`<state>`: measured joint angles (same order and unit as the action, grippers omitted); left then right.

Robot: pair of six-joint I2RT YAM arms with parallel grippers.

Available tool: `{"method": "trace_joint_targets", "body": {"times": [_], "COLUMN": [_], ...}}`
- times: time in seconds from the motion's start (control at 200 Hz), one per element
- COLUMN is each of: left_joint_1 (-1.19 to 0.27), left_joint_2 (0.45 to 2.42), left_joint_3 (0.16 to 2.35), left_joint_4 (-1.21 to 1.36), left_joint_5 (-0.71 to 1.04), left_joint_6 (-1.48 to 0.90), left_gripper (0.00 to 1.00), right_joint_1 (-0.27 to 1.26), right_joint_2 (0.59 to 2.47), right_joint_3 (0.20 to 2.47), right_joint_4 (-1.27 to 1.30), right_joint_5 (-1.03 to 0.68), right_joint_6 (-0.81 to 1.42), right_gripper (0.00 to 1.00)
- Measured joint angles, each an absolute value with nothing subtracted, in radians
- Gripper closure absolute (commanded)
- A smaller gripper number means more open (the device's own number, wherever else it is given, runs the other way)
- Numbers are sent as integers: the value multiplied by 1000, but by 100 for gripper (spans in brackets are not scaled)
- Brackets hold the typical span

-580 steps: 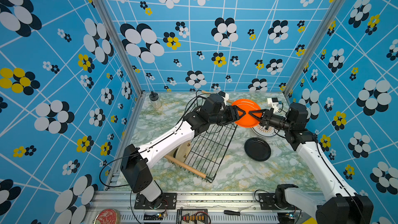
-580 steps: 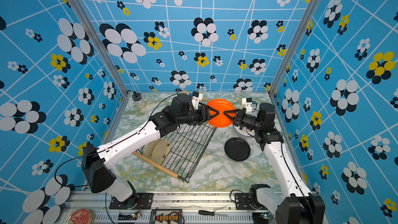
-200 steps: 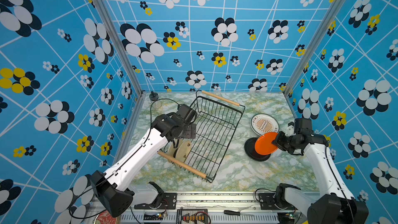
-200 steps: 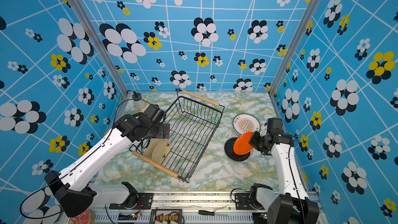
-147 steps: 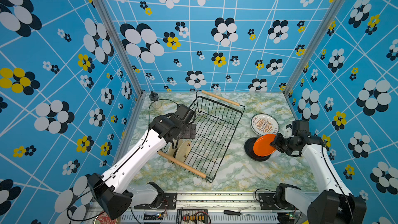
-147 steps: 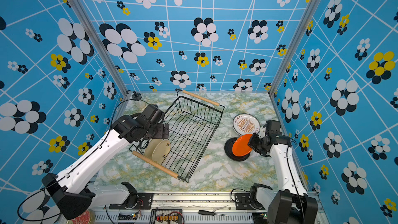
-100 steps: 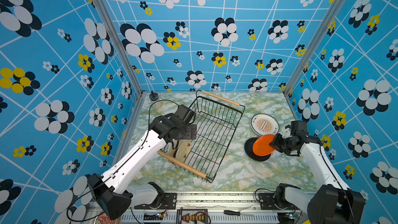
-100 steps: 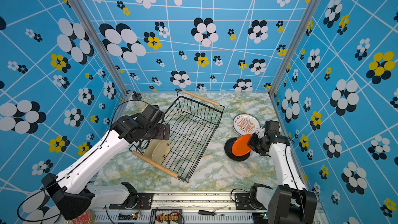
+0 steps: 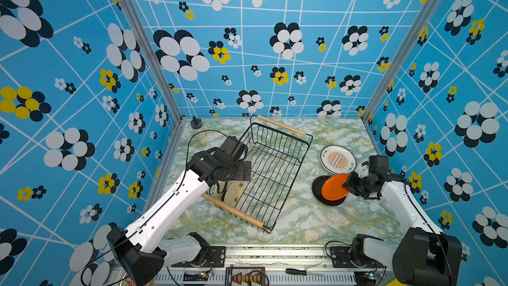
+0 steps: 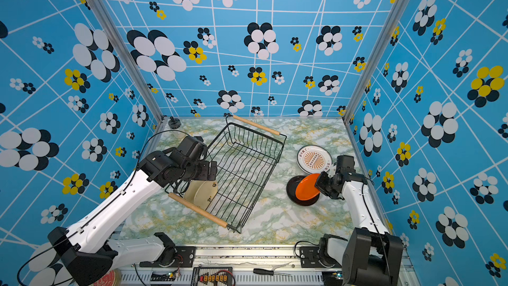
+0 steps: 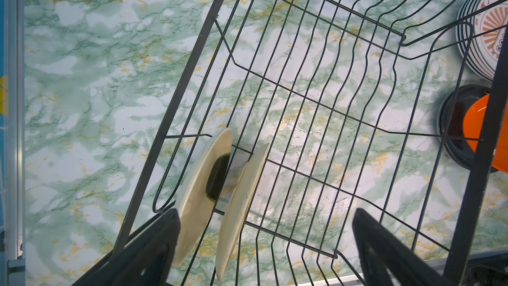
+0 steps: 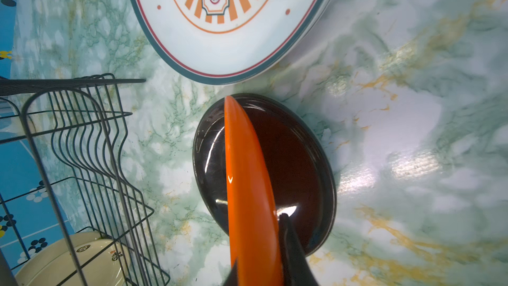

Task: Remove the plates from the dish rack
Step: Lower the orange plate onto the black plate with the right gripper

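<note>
The right end effector (image 9: 347, 185) pinches the orange plate (image 9: 334, 188), tipped over the black plate (image 9: 317, 188) on the right, while the wide-open left end effector (image 11: 265, 215) hangs above two cream plates (image 11: 200, 188) upright in the dish rack (image 9: 281, 126).

The dish rack (image 9: 277, 166) is lying slantwise across the table (image 9: 302, 215), its wire walls barring the sides, its top standing open. Two cream plates (image 11: 198, 188) are standing in its near left corner. Bare marble is running between the rack and the white plates (image 9: 337, 159) and black plate (image 9: 316, 189) at right.
</note>
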<state>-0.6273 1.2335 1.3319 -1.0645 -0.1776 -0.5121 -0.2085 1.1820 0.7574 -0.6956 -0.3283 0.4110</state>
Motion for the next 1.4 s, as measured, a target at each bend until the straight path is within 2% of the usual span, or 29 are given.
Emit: {"method": "trace_joint_targets", "body": {"times": [0.225,0.315,0.525,0.935,1.399], "left_joint_1": [-627,-627,-627,-627,-627], "left_joint_2": [1232,1230,1224,1224,1225], "left_joint_3": [1328,1328,1328,1328,1328], "left_joint_4": [-1061,-1061,-1061,-1062,-1070], "left_joint_5": [-164,-163,-164,-164,-164], "left_joint_6": [-504,-504,-496,-478,-462], "left_gripper": [1,1,1,1,1], "right_joint_1": [-208,-208,-208,-211,-196], "right_joint_2": [1182,1182,1183,1195,1225], "right_joint_3": [748,743,726,701,701], "right_joint_4": [-693,-693,-691,-690,-690], "right_joint_5": [-328,-327,-327,-318,-279], "right_joint_6": [419,428,434,452,453], "right_gripper": [79,73,68,45,36]}}
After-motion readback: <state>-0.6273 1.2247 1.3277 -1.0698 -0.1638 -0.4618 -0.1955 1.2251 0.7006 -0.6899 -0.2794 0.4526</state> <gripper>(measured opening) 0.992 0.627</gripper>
